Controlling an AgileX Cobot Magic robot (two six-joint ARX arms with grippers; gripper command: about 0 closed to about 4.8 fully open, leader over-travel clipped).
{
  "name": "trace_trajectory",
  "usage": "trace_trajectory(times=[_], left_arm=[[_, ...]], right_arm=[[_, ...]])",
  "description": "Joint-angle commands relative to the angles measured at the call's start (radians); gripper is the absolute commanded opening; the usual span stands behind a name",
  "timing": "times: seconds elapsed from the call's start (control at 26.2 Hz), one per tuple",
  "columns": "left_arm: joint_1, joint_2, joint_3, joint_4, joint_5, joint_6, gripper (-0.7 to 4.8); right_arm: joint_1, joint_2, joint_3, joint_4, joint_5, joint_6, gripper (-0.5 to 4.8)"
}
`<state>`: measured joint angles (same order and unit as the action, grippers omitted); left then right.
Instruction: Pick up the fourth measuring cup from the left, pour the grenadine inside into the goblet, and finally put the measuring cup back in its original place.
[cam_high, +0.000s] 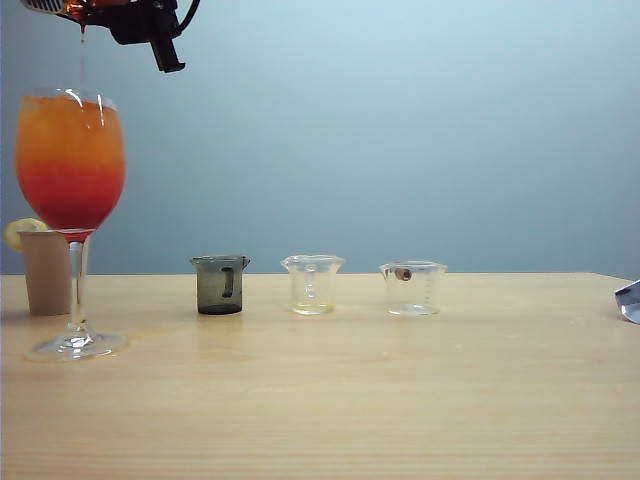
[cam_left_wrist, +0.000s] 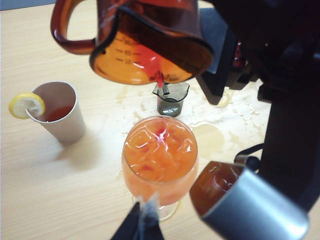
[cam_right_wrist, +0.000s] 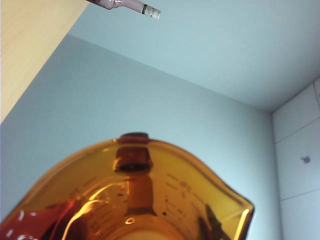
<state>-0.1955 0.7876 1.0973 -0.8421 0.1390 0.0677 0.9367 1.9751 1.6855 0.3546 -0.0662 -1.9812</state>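
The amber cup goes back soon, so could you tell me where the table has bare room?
Free: between the clear cup and the table's right edge, plus the front strip. Crowded: far left, where tumbler and goblet stand under the right pincer's tilted amber cup.

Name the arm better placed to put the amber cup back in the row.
Right. The right gripper already holds the amber measuring cup tipped over the goblet; the left gripper is held high above the table, shut and empty.

Pale wood table w/ light grain is filling the foreground, catching soft reflections. Plain blue-grey wall is running behind it, brighter toward the top. White tiled surface is showing beside it.
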Motion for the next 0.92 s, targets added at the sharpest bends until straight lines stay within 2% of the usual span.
trace_trajectory(times=[0.04, 0.92], left_arm=[[-0.001, -0.002, 0.005, 0.006, 0.004, 0.003, -0.04], [-0.001, -0.002, 0.005, 0.006, 0.004, 0.003, -0.04]], right_arm=[[0.006, -0.009, 0.006, 0.036, -0.003, -0.016, 2.41], [0.019, -0.009, 0.006, 0.038, -0.003, -0.013, 2.41]])
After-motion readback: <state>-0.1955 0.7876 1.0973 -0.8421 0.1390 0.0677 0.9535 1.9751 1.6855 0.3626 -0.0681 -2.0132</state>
